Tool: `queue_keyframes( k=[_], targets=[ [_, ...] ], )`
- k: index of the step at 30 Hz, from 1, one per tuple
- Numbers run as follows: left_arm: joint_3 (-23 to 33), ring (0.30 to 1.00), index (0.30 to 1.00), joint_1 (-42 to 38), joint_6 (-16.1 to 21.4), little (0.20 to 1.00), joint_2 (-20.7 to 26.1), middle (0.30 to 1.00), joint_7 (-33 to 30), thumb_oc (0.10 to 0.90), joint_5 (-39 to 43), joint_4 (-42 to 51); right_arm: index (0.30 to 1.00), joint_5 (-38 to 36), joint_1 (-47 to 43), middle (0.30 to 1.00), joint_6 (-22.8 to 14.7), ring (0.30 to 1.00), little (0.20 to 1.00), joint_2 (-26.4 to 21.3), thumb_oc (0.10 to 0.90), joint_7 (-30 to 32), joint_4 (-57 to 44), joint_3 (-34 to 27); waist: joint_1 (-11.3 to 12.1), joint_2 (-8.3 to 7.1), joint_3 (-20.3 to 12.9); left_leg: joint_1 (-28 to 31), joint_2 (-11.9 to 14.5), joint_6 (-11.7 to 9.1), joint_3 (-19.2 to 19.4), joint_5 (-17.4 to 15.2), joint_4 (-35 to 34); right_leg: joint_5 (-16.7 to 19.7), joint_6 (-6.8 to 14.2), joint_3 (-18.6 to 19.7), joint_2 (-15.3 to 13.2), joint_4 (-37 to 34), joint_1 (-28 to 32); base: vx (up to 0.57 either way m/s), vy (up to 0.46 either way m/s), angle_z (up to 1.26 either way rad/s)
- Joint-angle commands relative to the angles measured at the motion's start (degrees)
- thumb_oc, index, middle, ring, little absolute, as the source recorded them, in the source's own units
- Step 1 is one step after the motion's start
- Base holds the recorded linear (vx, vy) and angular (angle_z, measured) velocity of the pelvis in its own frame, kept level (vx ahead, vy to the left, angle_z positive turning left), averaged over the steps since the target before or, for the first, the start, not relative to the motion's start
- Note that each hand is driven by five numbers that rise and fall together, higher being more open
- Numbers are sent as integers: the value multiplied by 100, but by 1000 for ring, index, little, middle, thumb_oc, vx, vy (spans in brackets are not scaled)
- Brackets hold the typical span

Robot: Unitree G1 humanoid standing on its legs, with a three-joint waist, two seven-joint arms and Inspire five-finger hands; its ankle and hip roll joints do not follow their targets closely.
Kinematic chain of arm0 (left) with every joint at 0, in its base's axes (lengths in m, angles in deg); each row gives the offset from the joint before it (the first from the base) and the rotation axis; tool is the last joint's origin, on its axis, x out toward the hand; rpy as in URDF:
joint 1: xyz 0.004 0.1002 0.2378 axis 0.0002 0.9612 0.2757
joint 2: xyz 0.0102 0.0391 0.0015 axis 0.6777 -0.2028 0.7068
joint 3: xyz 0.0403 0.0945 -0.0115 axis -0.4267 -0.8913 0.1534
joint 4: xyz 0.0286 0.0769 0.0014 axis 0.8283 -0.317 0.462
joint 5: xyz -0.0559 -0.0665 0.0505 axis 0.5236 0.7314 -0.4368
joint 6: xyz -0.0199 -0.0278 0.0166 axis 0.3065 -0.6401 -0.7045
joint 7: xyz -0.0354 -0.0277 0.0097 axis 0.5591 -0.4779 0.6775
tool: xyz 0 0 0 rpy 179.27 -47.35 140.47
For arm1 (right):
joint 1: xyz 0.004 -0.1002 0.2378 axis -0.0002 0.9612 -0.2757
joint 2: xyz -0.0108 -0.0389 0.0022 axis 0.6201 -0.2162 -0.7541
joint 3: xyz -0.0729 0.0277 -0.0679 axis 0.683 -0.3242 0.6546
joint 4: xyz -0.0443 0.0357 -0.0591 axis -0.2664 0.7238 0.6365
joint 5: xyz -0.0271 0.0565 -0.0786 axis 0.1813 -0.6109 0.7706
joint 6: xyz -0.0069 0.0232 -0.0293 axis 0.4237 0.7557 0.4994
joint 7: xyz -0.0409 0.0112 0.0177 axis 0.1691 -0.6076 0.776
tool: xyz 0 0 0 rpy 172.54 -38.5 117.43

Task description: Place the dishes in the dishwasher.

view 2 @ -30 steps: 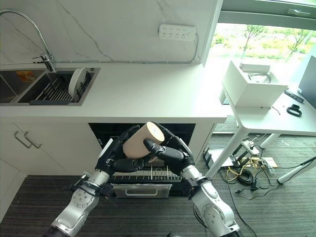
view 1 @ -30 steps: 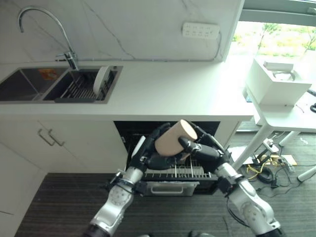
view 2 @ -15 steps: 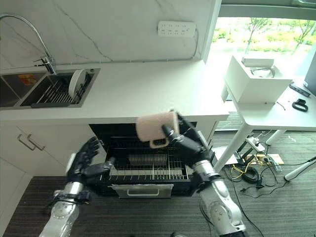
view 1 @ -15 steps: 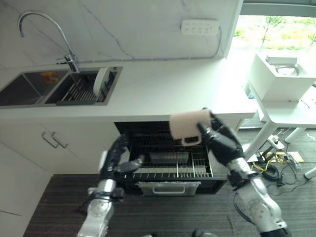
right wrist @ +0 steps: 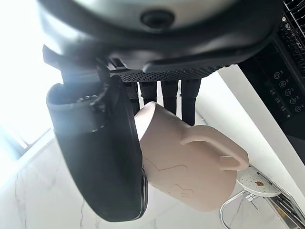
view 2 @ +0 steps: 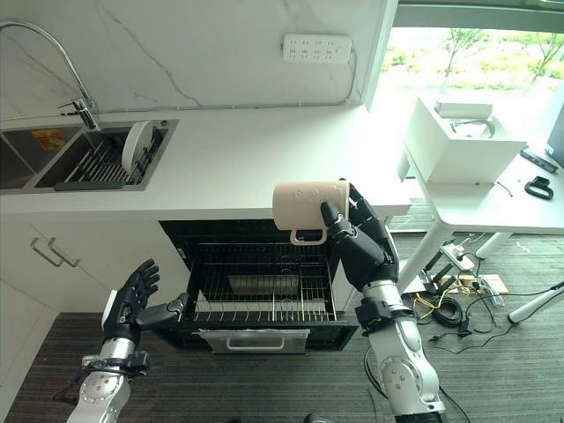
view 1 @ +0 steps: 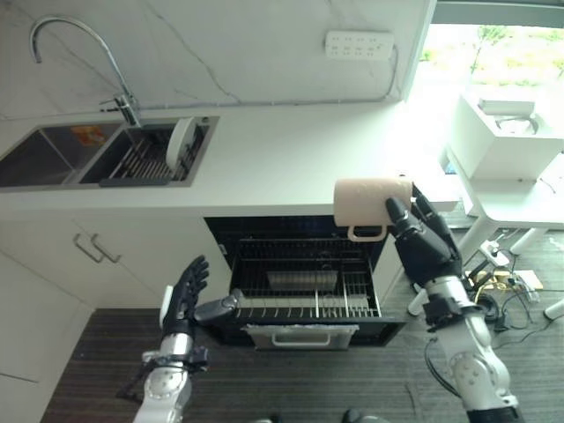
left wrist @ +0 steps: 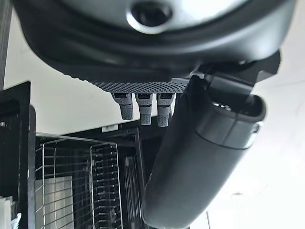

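Note:
A beige mug point(view 1: 366, 201) lies on its side in the air, handle pointing down, above the right part of the open dishwasher. My right hand point(view 1: 427, 251) is shut on it, thumb on one side and fingers behind, as the right wrist view shows the mug point(right wrist: 190, 167). The pulled-out wire rack point(view 1: 304, 307) is bare, with a pale panel seen through its wires. My left hand point(view 1: 181, 300) is open with fingers spread, low at the rack's front left corner, holding nothing. A white plate point(view 1: 181, 141) stands upright in the sink's drying rack.
The white counter point(view 1: 308, 159) runs above the dishwasher, with a double sink point(view 1: 53, 154) and tap point(view 1: 123, 101) at left. A white side table point(view 1: 507, 203) carrying a white box stands at right, with cables on the floor beneath. Cabinet doors are left of the dishwasher.
My left hand let go of the mug and dropped down to the left, opening. My right hand carried the mug up and to the right, turning its handle downward.

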Motion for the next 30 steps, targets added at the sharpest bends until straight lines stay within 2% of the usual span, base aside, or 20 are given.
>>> queue_keyframes(
  k=[1, 4, 5, 7, 9, 11, 15, 20, 27, 30],
  targets=[
    [39, 900, 900, -648, 533, 900, 542, 900, 258, 800, -34, 796, 300, -341, -461, 300, -607, 300, 300, 136, 400, -143, -881, -279, 40, -108, -218, 149, 370, -94, -269, -368, 40, -179, 549, 177, -358, -247, 314, 0, 0, 0],
    [-15, 900, 900, -778, 208, 900, 686, 900, 630, 800, -96, 1193, 300, -545, -410, 300, -479, 300, 300, 158, 400, -132, -848, -247, 22, -85, -216, 146, 367, -86, -276, -360, 40, -177, 558, 176, -352, -247, 314, 0, 0, 0],
    [-58, 900, 900, -817, 163, 900, 722, 900, 700, 800, -216, 1264, 300, -657, -397, 300, -447, 300, 300, 170, 400, -139, -833, -222, 13, -77, -212, 143, 369, -84, -276, -355, 40, -176, 559, 176, -350, -247, 314, -32, -6, 0],
    [-286, 900, 900, -979, -166, 900, 938, 900, 1149, 800, -801, 1436, 300, -914, -358, 300, -413, 300, 300, 208, 400, -173, -739, -163, -30, -37, -205, 143, 383, -78, -259, -343, 40, -165, 569, 170, -340, -247, 311, -32, -7, -1],
    [-441, 900, 900, -1102, -374, 900, 1068, 900, 1183, 800, -976, 1463, 300, -941, -362, 300, -428, 300, 300, 198, 400, -179, -694, -133, -56, -17, -206, 145, 388, -78, -244, -341, 40, -162, 574, 172, -337, -247, 309, 0, 0, 0],
    [-644, 900, 900, -1317, -712, 900, 1177, 900, 1250, 800, -930, 1402, 300, -980, -362, 300, -469, 300, 300, 180, 400, -213, -641, -68, -109, 1, -216, 155, 384, -65, -216, -351, 40, -167, 590, 195, -326, -247, 304, -1, -7, -2],
    [-959, 900, 900, -1526, -1157, 900, 1220, 900, 1400, 800, -1114, 1197, 300, -1017, -385, 300, -478, 300, 300, 166, 400, -242, -610, -14, -189, 20, -230, 154, 397, -64, -182, -346, 40, -159, 602, 257, -300, -247, 273, -1, 0, -1],
    [-1484, 900, 900, -1843, -1873, 900, 1325, 900, 1769, 800, -1658, 770, 300, -1118, -455, 300, -430, 300, 300, 73, 400, -239, -605, 20, -306, 57, -223, 149, 411, -51, -115, -342, 40, -149, 617, 357, -255, -247, 222, -3, 5, -9],
    [-1872, 900, 900, -2159, -2317, 900, 1423, 900, 1843, 800, -1927, 287, 300, -1235, -459, 300, -351, 300, 300, 19, 400, -283, -574, 41, -445, 74, -214, 154, 425, -37, -30, -339, 40, -141, 632, 480, -208, -247, 170, 14, 11, -8],
    [-1920, 900, 900, -2207, -2396, 900, 1399, 900, 1894, 800, -1835, 117, 300, -1261, -437, 300, -292, 300, 300, 11, 400, -267, -607, 37, -481, 77, -206, 145, 424, -31, -8, -336, 40, -135, 640, 513, -200, -247, 146, 31, 13, -5]
  ],
)
